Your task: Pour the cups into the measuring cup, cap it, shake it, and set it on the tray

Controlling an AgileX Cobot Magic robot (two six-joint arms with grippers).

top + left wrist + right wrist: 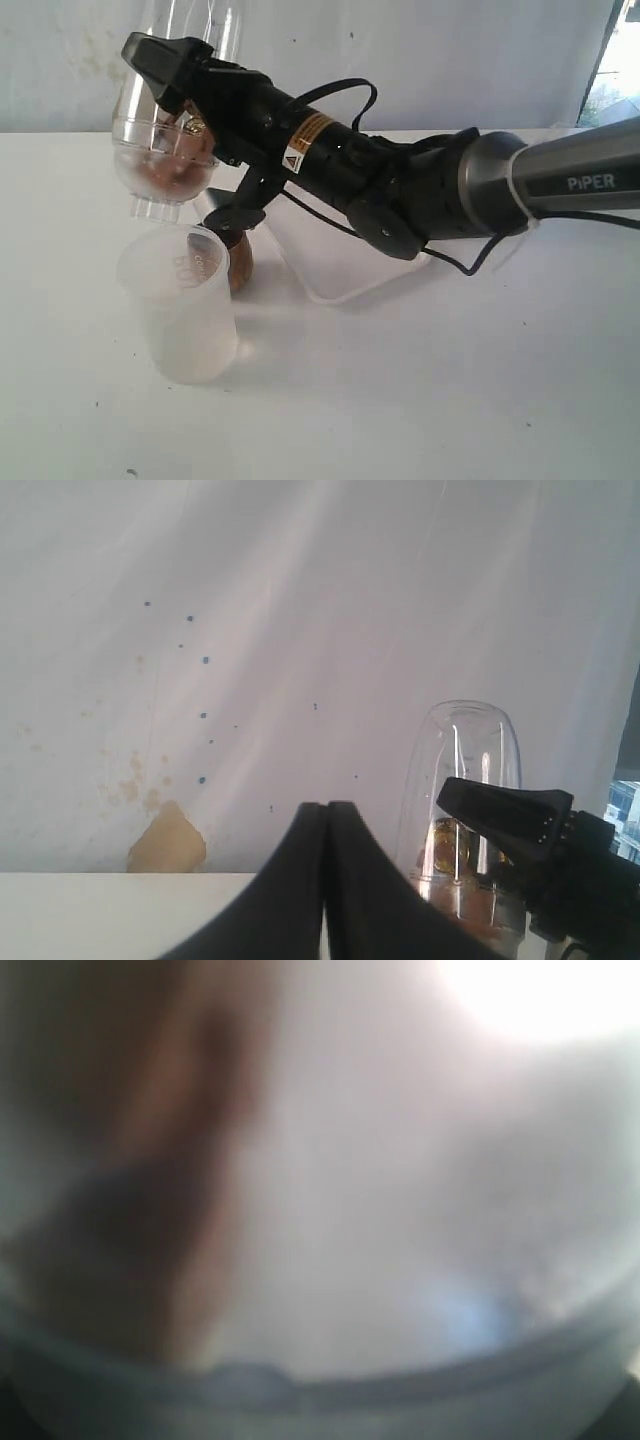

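My right gripper (180,130) reaches across to the left and is shut on the clear measuring cup (145,150). It holds the cup in the air with the rounded closed end up and a ribbed clear cap end down. Brown contents lie in the lower part. The left wrist view shows the same measuring cup (470,750) with one right finger (500,805) across it. The right wrist view is a blur of clear wall and brown. The wooden cup (238,262) stands half hidden behind a frosted beaker. The tray (340,292) lies under the right arm. The steel tumbler is out of view. My left gripper (327,808) is shut and empty.
A frosted translucent beaker (180,310) stands on the white table directly below the held measuring cup. A pale wall with a brown patch (165,840) is behind the table. The right arm (420,190) spans the middle of the table.
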